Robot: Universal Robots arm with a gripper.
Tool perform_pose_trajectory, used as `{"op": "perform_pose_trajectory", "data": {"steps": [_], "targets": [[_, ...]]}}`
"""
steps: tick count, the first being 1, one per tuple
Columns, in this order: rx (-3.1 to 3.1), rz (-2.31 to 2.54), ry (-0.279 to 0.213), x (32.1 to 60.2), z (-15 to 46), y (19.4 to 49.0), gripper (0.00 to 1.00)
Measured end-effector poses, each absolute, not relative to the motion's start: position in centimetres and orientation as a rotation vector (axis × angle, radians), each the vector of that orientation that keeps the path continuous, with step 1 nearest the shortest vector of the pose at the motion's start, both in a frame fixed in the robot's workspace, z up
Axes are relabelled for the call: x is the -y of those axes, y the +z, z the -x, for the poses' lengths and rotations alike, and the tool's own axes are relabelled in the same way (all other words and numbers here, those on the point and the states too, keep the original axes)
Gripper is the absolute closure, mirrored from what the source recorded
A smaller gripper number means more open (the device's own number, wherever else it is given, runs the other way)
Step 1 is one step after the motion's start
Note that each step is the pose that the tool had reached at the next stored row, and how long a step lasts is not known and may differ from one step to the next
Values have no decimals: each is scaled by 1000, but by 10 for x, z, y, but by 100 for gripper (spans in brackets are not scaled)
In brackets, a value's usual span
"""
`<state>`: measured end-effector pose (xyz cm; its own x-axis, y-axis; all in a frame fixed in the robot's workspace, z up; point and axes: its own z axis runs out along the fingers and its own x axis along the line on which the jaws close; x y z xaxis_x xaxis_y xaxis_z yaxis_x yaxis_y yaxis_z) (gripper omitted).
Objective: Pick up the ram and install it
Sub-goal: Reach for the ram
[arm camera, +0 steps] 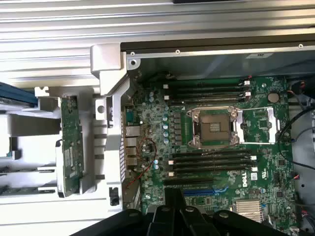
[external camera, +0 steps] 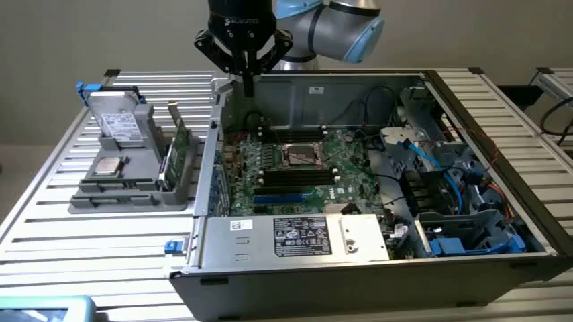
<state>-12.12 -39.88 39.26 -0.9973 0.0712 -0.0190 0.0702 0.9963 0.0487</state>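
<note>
Green and slim, the ram (arm camera: 69,147) stands on edge in a slot of the grey holder (external camera: 134,198), just outside the side wall of the open computer case (external camera: 296,268). It has not been lifted. The gripper (external camera: 248,84) hangs over the case's far corner at the exterior view's left, above the wall that separates the holder from the motherboard (arm camera: 152,113). It is well apart from the stick and touches nothing. Its fingers look drawn together with nothing between them.

We judge the step in hand to be the reach toward the ram, so the task is at its very start. To do it well, we would spread the fingers before coming down. We would turn the wrist so the pads face the stick's two flat sides, and centre along its length near the pale label so it lifts level. The descent should be straight, because a taller green card (external camera: 179,137) stands close by in the same holder, and the holder's ribs and the case wall are near enough to catch a finger.

On the board, the dark memory slots (arm camera: 211,162) beside the CPU socket (arm camera: 214,128) appear unfilled.
</note>
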Motion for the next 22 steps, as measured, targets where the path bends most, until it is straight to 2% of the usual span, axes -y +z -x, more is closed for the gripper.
{"op": "perform_pose_trajectory", "data": {"steps": [14, 22], "targets": [[-3118, -110, 75, 400, 121, 393, 89], [-3118, -111, 108, 419, 122, 392, 89]]}}
